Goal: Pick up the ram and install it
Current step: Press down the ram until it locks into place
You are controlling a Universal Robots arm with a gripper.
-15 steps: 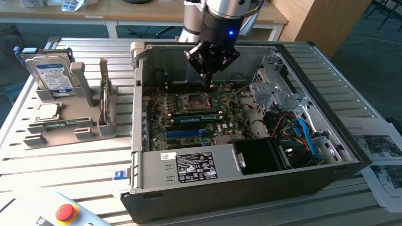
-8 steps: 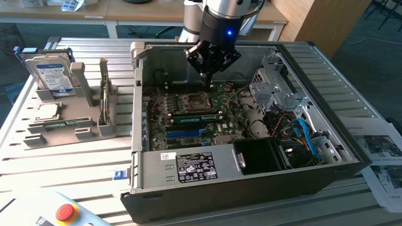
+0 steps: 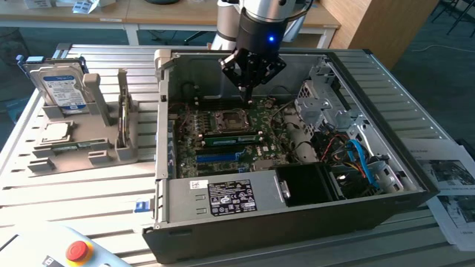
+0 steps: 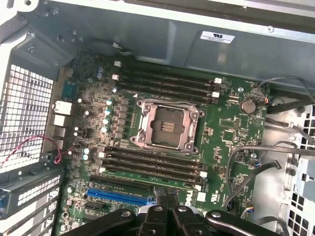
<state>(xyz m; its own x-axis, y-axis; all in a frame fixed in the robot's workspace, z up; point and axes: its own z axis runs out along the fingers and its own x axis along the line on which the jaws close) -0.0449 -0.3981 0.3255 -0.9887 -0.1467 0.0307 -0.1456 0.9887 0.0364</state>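
Observation:
The ram (image 3: 233, 139) is a long green stick sitting in a memory slot of the motherboard (image 3: 256, 119), between the processor socket (image 3: 226, 119) and the blue slot (image 3: 221, 157). In the wrist view the ram (image 4: 147, 179) lies along the slot row nearest the blue slot (image 4: 118, 197). My gripper (image 3: 248, 99) hangs above the board inside the open computer case (image 3: 297, 214), fingers shut together with nothing between them. Seen from the wrist, the gripper (image 4: 166, 199) points down just beside the ram's slot. It does not touch.
On the exterior view's left, a grey holder (image 3: 41, 161) carries a blue-labelled hard drive (image 3: 63, 86), a small silver chip (image 3: 57, 132) and a thin upright board (image 3: 122, 119). Drive cage (image 3: 326, 105) and cables (image 3: 356, 153) crowd the case's right side. A red button (image 3: 78, 250) sits near the front.

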